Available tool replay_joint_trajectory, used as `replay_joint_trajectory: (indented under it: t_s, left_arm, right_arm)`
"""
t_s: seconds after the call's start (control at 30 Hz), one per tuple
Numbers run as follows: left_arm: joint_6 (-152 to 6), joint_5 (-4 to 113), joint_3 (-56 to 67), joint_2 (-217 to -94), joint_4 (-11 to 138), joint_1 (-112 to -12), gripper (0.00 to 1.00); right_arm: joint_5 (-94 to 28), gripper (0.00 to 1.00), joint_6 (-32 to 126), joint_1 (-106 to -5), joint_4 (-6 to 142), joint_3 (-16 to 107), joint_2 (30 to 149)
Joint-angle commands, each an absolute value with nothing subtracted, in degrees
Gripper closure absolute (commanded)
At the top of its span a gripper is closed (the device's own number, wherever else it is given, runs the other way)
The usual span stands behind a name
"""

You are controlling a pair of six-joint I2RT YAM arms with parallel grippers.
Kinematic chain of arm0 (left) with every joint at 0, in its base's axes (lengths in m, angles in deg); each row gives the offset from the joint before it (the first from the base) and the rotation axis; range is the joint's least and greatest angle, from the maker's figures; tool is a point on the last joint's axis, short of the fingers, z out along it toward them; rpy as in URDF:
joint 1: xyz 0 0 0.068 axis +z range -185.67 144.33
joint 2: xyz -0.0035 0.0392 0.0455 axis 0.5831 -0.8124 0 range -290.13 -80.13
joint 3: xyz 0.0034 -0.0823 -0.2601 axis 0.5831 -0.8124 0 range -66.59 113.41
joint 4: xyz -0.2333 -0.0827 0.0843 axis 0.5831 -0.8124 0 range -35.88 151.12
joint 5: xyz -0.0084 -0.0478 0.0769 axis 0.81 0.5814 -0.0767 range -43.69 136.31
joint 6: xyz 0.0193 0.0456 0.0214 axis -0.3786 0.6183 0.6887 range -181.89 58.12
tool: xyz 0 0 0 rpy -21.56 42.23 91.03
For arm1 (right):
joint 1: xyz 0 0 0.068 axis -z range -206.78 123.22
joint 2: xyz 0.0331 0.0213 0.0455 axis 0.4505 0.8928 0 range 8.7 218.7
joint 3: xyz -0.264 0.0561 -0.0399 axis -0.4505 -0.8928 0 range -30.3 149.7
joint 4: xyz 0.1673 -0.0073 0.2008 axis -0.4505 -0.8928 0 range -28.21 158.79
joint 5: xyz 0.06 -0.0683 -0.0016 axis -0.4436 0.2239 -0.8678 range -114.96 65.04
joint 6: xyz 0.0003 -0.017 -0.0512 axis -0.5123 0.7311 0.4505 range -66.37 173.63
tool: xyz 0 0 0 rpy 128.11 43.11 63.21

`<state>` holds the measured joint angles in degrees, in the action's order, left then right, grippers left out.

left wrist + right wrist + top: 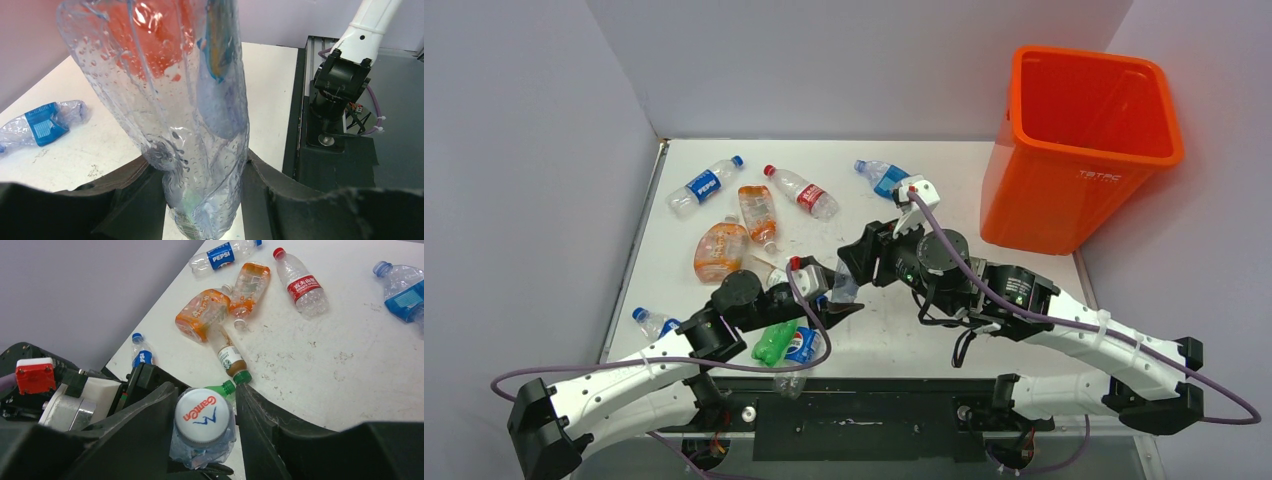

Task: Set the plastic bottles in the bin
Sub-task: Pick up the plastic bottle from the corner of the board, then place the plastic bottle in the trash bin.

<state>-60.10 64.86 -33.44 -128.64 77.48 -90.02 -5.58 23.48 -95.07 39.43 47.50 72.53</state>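
Note:
A crumpled clear bottle (pixel 845 285) with a white cap (pixel 204 416) hangs above the table between both arms. My left gripper (pixel 205 200) is shut on its lower body (pixel 190 100). My right gripper (pixel 205 420) is closed around the cap end, its fingers against the cap and the bottle's shoulder. The orange bin (pixel 1084 150) stands at the back right, away from both grippers. Other plastic bottles lie on the table: a Pepsi one (pixel 706 185), a red-labelled one (pixel 802 190), a blue-labelled one (pixel 884 178), two orange ones (pixel 721 250), a green one (pixel 776 342).
A small Pepsi bottle (pixel 652 322) lies by the table's left edge. A brown-filled bottle (pixel 230 357) with a green cap lies just below the orange ones. Grey walls close the left and back sides. The black rail (pixel 864 410) runs along the near edge.

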Motion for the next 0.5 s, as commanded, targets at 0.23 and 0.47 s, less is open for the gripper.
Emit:
replay_joint_trajectory:
  t_s: [0.23,0.47]
  left_arm:
    - [-60.65,61.86,-32.49,-126.62,79.14,-90.77,0.04]
    - [-60.38,56.29,-33.40,-124.81,80.01,-91.13,0.04]
  right_arm:
    - [-5.15,0.95,24.73,-95.33,39.33,49.27,70.91]
    - [6.77,0.95,39.84,-95.33,40.28,64.52,70.04]
